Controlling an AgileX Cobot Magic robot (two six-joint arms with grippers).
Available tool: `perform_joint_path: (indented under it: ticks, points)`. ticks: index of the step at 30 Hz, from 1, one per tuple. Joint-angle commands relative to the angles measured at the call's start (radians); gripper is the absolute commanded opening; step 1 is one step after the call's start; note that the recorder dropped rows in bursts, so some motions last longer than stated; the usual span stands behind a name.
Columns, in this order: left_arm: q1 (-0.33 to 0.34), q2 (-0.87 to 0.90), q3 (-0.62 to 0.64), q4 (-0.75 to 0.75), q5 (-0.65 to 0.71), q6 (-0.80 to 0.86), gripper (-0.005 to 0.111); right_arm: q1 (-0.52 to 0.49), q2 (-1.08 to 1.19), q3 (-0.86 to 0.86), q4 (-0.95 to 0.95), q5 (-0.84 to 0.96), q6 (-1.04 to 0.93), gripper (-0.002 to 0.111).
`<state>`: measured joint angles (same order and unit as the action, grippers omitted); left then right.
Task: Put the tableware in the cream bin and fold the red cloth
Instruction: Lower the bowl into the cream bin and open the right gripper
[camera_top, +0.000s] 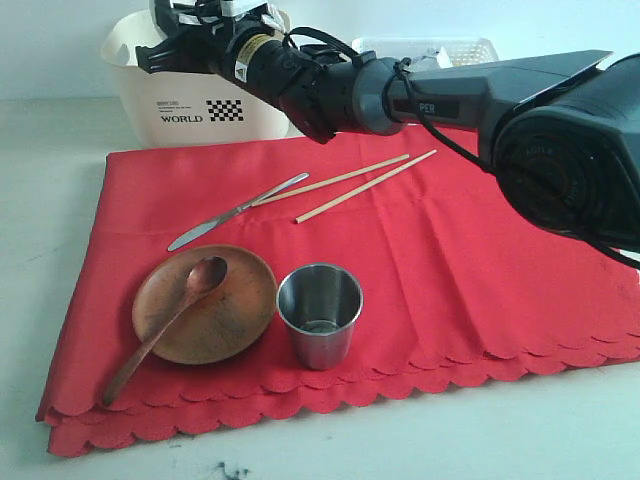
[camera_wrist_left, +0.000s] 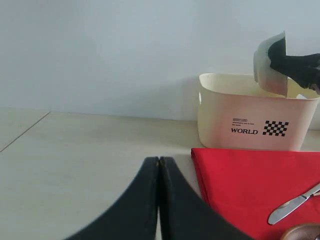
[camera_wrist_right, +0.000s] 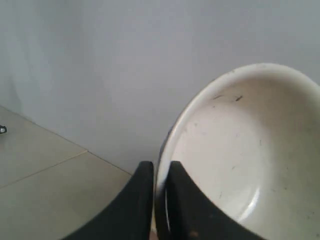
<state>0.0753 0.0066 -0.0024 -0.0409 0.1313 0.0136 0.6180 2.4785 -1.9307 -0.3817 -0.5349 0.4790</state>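
The right tool (camera_wrist_right: 159, 172) is pinching the bowl (camera_wrist_right: 235, 165) by its rim, bowl tipped on edge above the bin (camera_wrist_left: 240, 112), just behind the cloth (camera_top: 450, 260). The left tool (camera_wrist_left: 159, 167) is closed on nothing, over the tabletop (camera_wrist_left: 75, 150). On the cloth lie the knife (camera_top: 235, 210), chopsticks (camera_top: 350, 182) and cup (camera_top: 320, 315), with the spoon (camera_top: 170, 325) resting on the plate (camera_top: 235, 310).

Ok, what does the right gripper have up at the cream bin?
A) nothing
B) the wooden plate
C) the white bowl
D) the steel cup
C: in the right wrist view the right gripper has the rim of the white bowl between its fingers, and the left wrist view shows the bowl tilted above the cream bin.
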Motion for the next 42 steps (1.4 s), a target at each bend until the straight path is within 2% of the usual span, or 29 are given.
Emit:
perform_joint_path:
  ticks: [1, 3, 4, 5, 6, 8, 9, 12, 14, 18, 20, 25, 31, 42]
  points:
    - [-0.007, -0.007, 0.002, 0.0, -0.003, 0.001, 0.002, -0.001, -0.003, -0.01, 0.0, -0.004, -0.007, 0.039]
    - [-0.007, -0.007, 0.002, 0.0, -0.003, 0.001, 0.002, -0.001, -0.003, -0.01, 0.0, -0.013, 0.045, 0.054]
    - [-0.007, -0.007, 0.002, 0.0, -0.003, 0.001, 0.002, -0.001, -0.003, -0.01, -0.003, -0.013, 0.096, 0.056]
    - [-0.007, -0.007, 0.002, 0.0, -0.003, 0.001, 0.002, -0.001, -0.005, -0.01, -0.027, -0.013, 0.232, 0.059]
    - [-0.007, -0.007, 0.002, 0.0, -0.003, 0.001, 0.002, -0.001, -0.005, -0.01, -0.072, -0.013, 0.293, 0.06]
    - [-0.007, -0.007, 0.002, 0.0, -0.003, 0.001, 0.002, -0.001, -0.036, -0.01, -0.38, -0.02, 0.523, 0.06]
    - [-0.007, -0.007, 0.002, 0.0, -0.003, 0.001, 0.002, -0.001, -0.046, -0.01, -0.46, -0.02, 0.555, 0.06]
    - [-0.007, -0.007, 0.002, 0.0, -0.003, 0.001, 0.002, -0.001, -0.098, -0.01, -0.755, -0.02, 0.815, 0.059]
    - [-0.007, -0.007, 0.002, 0.0, -0.003, 0.001, 0.002, -0.001, -0.125, -0.01, -0.914, -0.02, 0.947, 0.059]
    - [-0.007, -0.007, 0.002, 0.0, -0.003, 0.001, 0.002, -0.001, -0.163, 0.023, -1.066, -0.021, 1.117, 0.055]
    - [-0.007, -0.007, 0.002, 0.0, -0.003, 0.001, 0.002, -0.001, -0.185, 0.053, -1.149, -0.03, 1.166, 0.047]
    - [-0.007, -0.007, 0.002, 0.0, -0.003, 0.001, 0.002, -0.001, -0.26, 0.174, -1.262, -0.038, 1.224, 0.02]
    - [-0.007, -0.007, 0.002, 0.0, -0.003, 0.001, 0.002, -0.001, -0.374, 0.356, -1.279, -0.037, 1.215, 0.001]
    - [-0.007, -0.007, 0.002, 0.0, -0.003, 0.004, 0.002, -0.001, -0.659, 0.624, -1.363, -0.029, 1.206, 0.0]
